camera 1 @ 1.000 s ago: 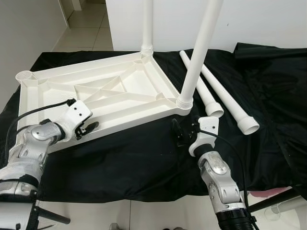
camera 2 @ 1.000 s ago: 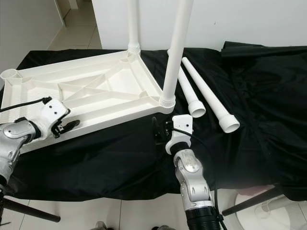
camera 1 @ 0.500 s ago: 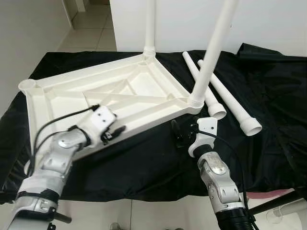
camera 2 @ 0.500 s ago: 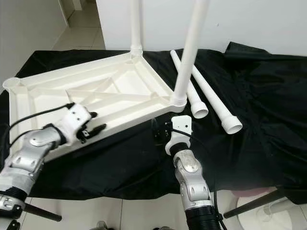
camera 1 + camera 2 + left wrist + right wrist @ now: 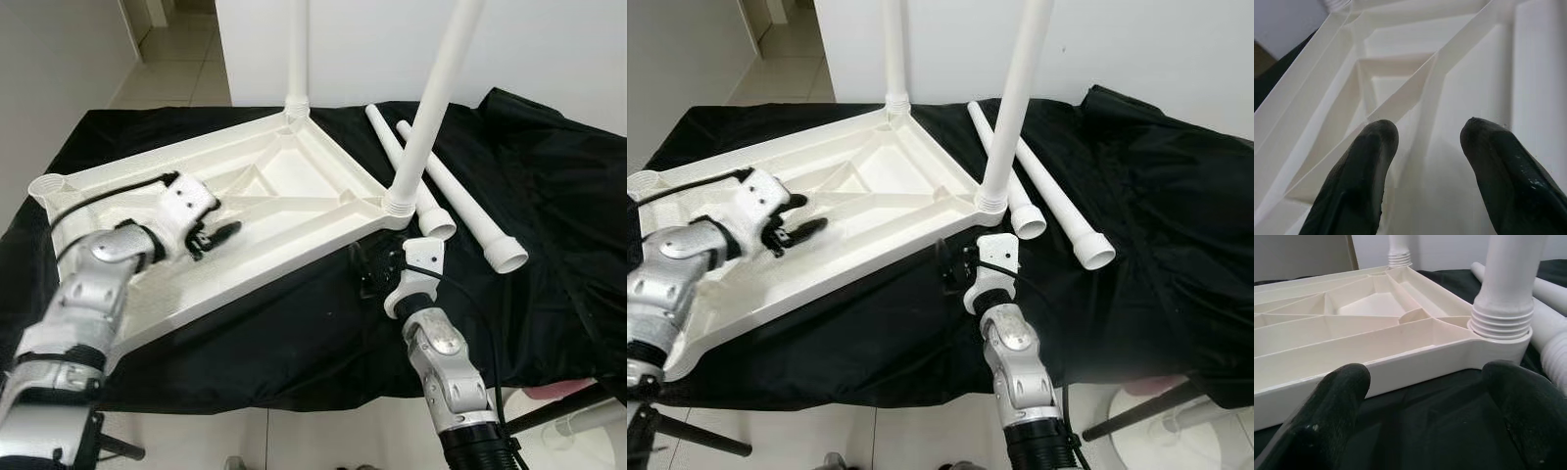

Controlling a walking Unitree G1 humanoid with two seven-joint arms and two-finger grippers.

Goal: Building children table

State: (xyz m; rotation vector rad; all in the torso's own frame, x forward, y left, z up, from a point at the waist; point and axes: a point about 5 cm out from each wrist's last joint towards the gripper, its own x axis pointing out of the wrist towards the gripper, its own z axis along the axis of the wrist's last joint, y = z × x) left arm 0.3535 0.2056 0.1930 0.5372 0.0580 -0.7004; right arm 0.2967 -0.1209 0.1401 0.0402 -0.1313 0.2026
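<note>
Left eye view: upturned tabletop [image 5: 294,186] on black-draped worktop [image 5: 549,245], two legs fitted. Left tool [image 5: 217,233] wide over ribs; right tool [image 5: 377,274] wide near corner. Frame shifting before next leg [image 5: 460,201].

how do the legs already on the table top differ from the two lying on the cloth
The two fitted legs stand upright, screwed into corner sockets of the upturned table top; the two loose legs lie flat on the black cloth, beside the top and touching no socket. The fitted legs run up out of frame; the loose legs show their open threaded ends, pointing toward the robot. All four are plain white tubes of the same look.
</note>
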